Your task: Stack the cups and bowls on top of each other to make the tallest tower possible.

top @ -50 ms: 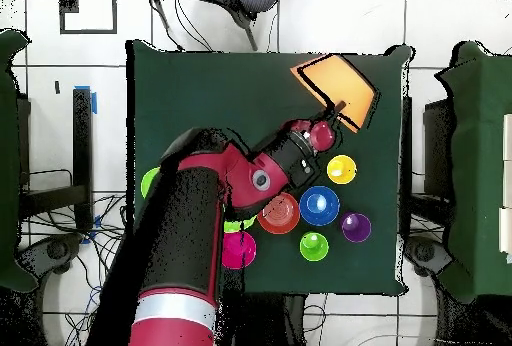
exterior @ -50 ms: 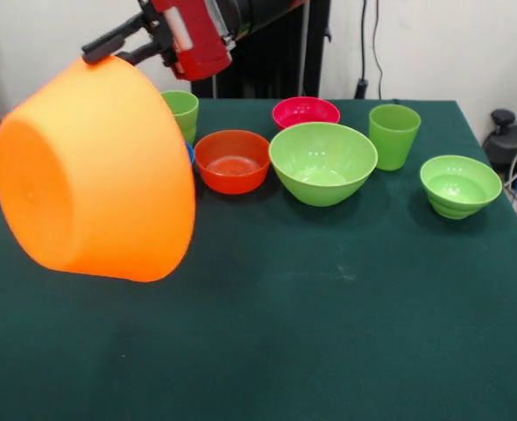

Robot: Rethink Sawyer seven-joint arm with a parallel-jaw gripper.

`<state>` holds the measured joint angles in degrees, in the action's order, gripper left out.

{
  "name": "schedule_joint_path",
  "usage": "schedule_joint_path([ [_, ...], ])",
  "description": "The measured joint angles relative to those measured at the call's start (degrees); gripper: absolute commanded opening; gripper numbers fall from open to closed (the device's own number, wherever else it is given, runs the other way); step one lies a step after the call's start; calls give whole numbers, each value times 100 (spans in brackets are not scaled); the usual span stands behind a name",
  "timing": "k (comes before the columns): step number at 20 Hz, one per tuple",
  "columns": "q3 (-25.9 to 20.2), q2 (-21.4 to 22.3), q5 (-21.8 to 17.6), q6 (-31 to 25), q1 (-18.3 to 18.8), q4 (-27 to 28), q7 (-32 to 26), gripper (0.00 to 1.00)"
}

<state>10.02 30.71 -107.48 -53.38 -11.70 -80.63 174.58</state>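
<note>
Up at the high rim of the orange bowl (exterior @ -50 ms: 96,171), the end effector (exterior @ -50 ms: 118,51) is pinched onto the bowl's edge and holds it in the air, tipped on its side with its underside facing across the tabletop (exterior @ -50 ms: 329,307). From overhead the orange bowl hangs past the other pieces, over bare cloth.

Judging by this, the task has barely begun. No tower stands anywhere, nothing sits on or inside anything else, and every other piece rests singly on the cloth. The orange bowl (the widest, so the likely base) has yet to be set down, and all the stacking is left to do.

Working outward from the orange bowl in the front view:
- a blue bowl (exterior @ -50 ms: 190,153) shows only as a sliver at its right edge
- the nearer green cup (exterior @ -50 ms: 181,110) is just behind that edge
- a red-orange bowl (exterior @ -50 ms: 232,160) is just beside it
- a pink bowl (exterior @ -50 ms: 305,111) and a large green bowl (exterior @ -50 ms: 322,162) come next
- the farther green cup (exterior @ -50 ms: 393,134) is well apart from it
- a small green bowl (exterior @ -50 ms: 459,184) is farthest of all

The orange bowl hides two pieces from the front, but the overhead view shows them near it: a yellow cup (top @ -50 ms: 341,169) and a purple cup (top @ -50 ms: 355,226).

That makes six bowls (orange, blue, red-orange, pink, large green, small green) and four cups (two green, one yellow, one purple), ten pieces in all.
</note>
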Motion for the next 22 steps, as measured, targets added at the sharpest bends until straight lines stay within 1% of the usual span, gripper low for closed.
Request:
schedule_joint_path([
  [7, 193, -477, -476, -482, 0, 89, 464, 0],
  [11, 237, -765, -730, -662, -1, 99, 735, 0],
  [16, 308, -1078, -900, -982, -28, 100, 1111, 0],
  [22, 370, -1317, -937, -1274, -113, 101, 1473, 0],
])
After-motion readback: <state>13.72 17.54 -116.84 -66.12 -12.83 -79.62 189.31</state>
